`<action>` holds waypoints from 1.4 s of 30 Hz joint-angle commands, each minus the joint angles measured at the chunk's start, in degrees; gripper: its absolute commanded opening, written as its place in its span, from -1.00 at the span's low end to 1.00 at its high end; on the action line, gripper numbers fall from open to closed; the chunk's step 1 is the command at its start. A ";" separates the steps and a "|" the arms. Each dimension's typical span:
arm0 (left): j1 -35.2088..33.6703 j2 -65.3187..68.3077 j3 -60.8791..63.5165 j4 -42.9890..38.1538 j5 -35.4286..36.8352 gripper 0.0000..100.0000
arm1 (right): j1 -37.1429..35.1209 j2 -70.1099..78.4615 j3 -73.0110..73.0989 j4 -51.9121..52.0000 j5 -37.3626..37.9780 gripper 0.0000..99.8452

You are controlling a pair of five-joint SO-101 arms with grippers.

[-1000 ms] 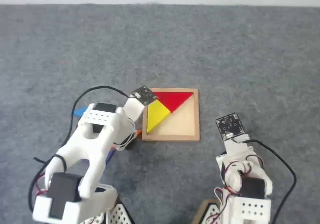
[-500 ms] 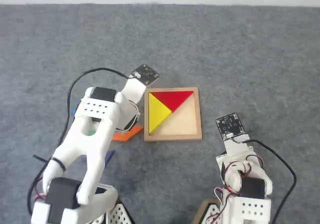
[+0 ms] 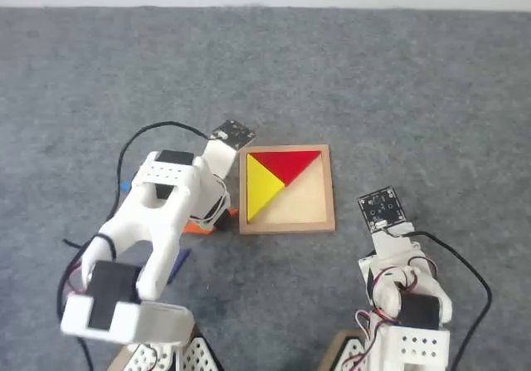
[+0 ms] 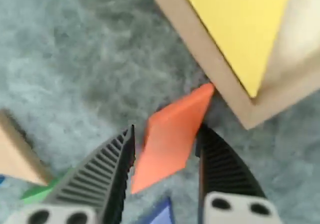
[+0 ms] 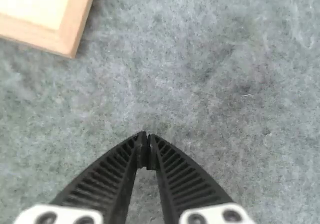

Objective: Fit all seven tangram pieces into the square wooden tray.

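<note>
the tray (image 3: 287, 227) lies flat on the grey mat (image 3: 373, 80). two pieces are in it: a yellow triangle (image 3: 262, 187) against its left wall and a red triangle (image 3: 289, 163) along its far wall. the two touch along one edge, and the rest of the tray floor is bare wood.

the left gripper (image 4: 166, 131) is low over the mat just outside the tray's near left corner. its jaws stand apart, one on each side of the orange piece (image 4: 172, 139), which lies on the mat. one finger (image 4: 220, 164) looks to touch the piece's edge, and a thin strip of mat shows between the piece and the other finger. one tip of the orange piece touches the tray's outer wall near that corner. close by the gripper on the mat lie a blue piece (image 4: 156, 215), a green piece (image 4: 36, 194) and a tan piece (image 4: 14, 156). each is partly cut off or hidden, so their shapes cannot be told.

the right gripper (image 5: 146, 136) is over bare mat, on the near side of the tray's near right corner and apart from it. its jaws are pressed together with nothing between them.
</note>
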State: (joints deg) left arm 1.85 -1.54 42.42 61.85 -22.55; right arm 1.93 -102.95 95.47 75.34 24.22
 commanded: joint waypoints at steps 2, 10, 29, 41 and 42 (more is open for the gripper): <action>0.09 3.52 -0.31 -1.49 -2.20 -0.62 | -0.22 -0.92 0.97 0.04 0.44 -0.98; -0.18 3.87 -2.15 0.53 -1.76 -0.99 | -0.22 -0.92 0.97 0.04 0.44 -0.98; 2.02 4.22 -17.36 8.35 2.29 -0.97 | -0.22 -0.92 0.97 0.04 0.44 -0.98; -3.78 4.40 -15.78 7.91 -2.90 -0.62 | -0.22 -0.92 0.97 0.04 0.44 -0.98; -3.78 4.40 -14.90 7.30 -2.99 -0.62 | -0.22 -0.92 0.97 0.04 0.44 -0.98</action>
State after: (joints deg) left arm -0.97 3.12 27.21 69.85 -23.87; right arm 1.93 -102.95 95.47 75.34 24.22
